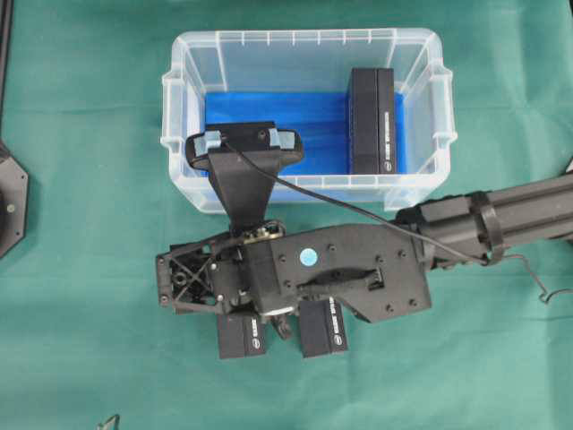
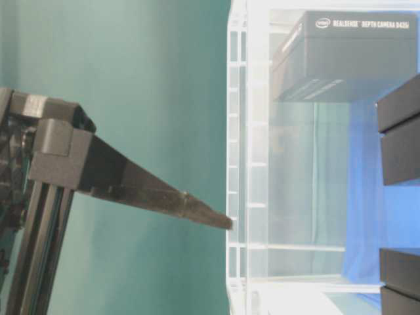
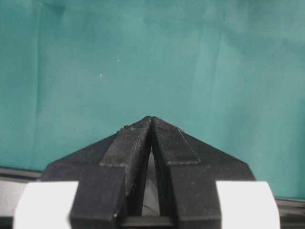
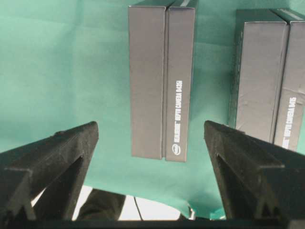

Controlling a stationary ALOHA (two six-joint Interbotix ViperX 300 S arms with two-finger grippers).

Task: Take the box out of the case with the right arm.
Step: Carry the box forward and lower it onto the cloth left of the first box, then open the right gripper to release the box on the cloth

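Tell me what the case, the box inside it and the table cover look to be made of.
Case: clear, glossy moulded plastic, probably; its ribbed walls show the blue lining through them. Box inside: likely matte black cardboard, with sharp edges, a lid seam and white print. Table cover: green cloth, apparently; soft creases show in the left wrist view.

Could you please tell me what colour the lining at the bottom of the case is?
Bright blue, clearest in the overhead view.

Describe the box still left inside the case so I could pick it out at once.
Find the clear case on the green cloth. On its blue lining, against the right wall, stands one black box on edge. The other two boxes lie outside, under the right arm.
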